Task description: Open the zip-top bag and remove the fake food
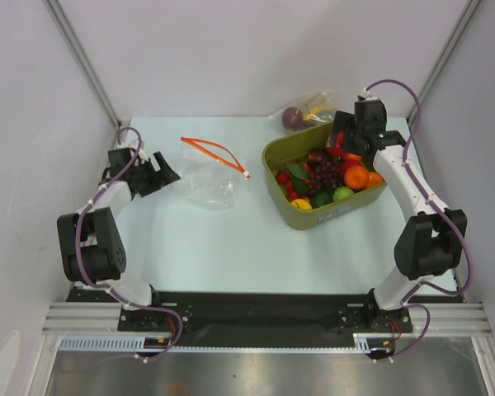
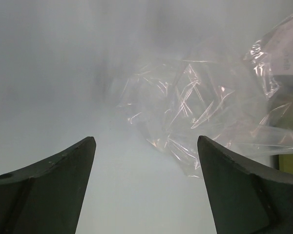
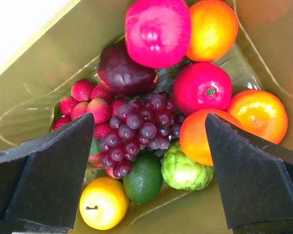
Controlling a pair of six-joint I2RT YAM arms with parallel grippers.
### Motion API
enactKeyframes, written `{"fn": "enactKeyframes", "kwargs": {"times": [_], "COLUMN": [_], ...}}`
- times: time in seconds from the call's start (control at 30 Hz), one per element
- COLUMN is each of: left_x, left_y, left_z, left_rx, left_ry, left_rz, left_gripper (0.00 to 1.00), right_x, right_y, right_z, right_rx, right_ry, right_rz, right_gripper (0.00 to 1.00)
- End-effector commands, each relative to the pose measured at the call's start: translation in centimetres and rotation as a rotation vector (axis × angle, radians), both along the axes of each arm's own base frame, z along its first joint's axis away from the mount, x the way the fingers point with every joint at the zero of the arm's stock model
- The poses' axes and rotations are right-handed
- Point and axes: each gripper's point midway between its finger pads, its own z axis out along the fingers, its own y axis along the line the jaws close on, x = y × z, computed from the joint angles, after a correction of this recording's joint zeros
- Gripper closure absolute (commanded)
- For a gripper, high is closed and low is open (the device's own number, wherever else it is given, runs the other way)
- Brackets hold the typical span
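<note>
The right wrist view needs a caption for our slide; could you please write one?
Open right end effector poised above the olive bin of fake food, grape bunch at centre.

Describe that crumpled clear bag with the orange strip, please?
The zip-top bag is thin, crinkly clear plastic, lying crumpled on the pale table left of the green tub. Its red-orange zip strip runs along the far edge, seemingly parted. It looks empty. Only the table touches it; the open left pincer sits beside it, apart.
</note>
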Motion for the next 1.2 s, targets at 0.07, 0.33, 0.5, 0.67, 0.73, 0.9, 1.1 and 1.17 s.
{"fn": "enactKeyframes", "kwargs": {"times": [0.07, 0.33, 0.5, 0.67, 0.73, 0.9, 1.1, 1.17], "left_x": [0.5, 0.4, 0.3, 0.0, 0.0, -0.3, -0.7, -0.9], "left_y": [1.6, 2.6, 2.5, 2.6, 2.7, 2.7, 3.1, 3.2], "left_z": [5.7, 14.1, 18.7, 21.2, 21.2, 21.6, 22.1, 22.3], "left_rx": [0.097, 0.177, 0.202, 0.229, 0.237, 0.244, 0.268, 0.273], "left_ry": [-0.157, -0.312, -0.374, -0.414, -0.414, -0.425, -0.43, -0.435], "left_rz": [0.05, 0.09, 0.069, 0.06, 0.062, 0.067, 0.086, 0.094], "left_gripper": [0.09, 0.09, 0.08, 0.07, 0.07, 0.07, 0.07, 0.06], "right_x": [-0.5, -3.4, -5.8, -7.1, -7.5, -8.1, -8.3, -8.4], "right_y": [0.3, -0.1, -1.2, -2.2, -2.3, -2.6, -2.7, -2.6], "right_z": [5.9, 11.4, 12.5, 12.2, 12.1, 13.1, 13.2, 13.3], "right_rx": [0.02, 0.037, 0.023, -0.003, -0.007, -0.007, -0.02, -0.021], "right_ry": [-0.176, -0.354, -0.417, -0.422, -0.421, -0.453, -0.452, -0.453], "right_rz": [0.047, 0.056, 0.022, -0.011, -0.016, -0.027, -0.021, -0.015], "right_gripper": [0.0, 0.0, 0.0, 0.0, 0.0, 0.0, 0.0, 0.0]}}
